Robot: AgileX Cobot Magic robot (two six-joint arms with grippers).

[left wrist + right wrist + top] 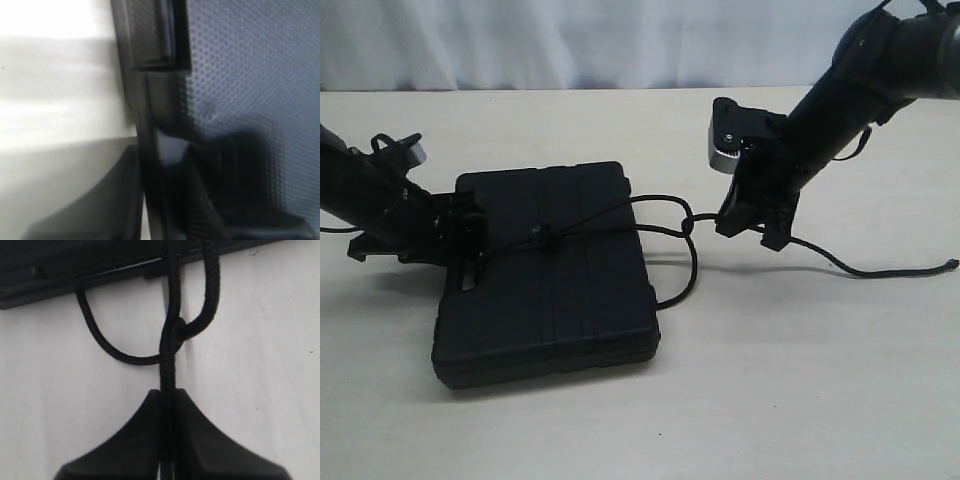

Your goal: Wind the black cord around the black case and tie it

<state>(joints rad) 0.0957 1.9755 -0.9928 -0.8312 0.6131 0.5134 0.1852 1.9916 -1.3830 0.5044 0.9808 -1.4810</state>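
The black case [550,290] lies flat left of centre. The black cord [610,222] runs across its lid through a small knot [542,238], crosses itself just off the case's right edge [688,222], loops down beside the case, and trails right to a knotted end [950,264]. My right gripper [735,222] is shut on the cord [168,365] just past that crossing [175,330], holding the strand between its fingers [200,440]. My left gripper [470,240] is at the case's left edge. There its jaws are closed on the case's side handle.
The case and cord lie on a pale table [800,380], with a white curtain [570,40] behind it. The cord's loose loop [692,275] lies on the table by the case's right side. A silver-grey camera block [723,150] sits on the right wrist.
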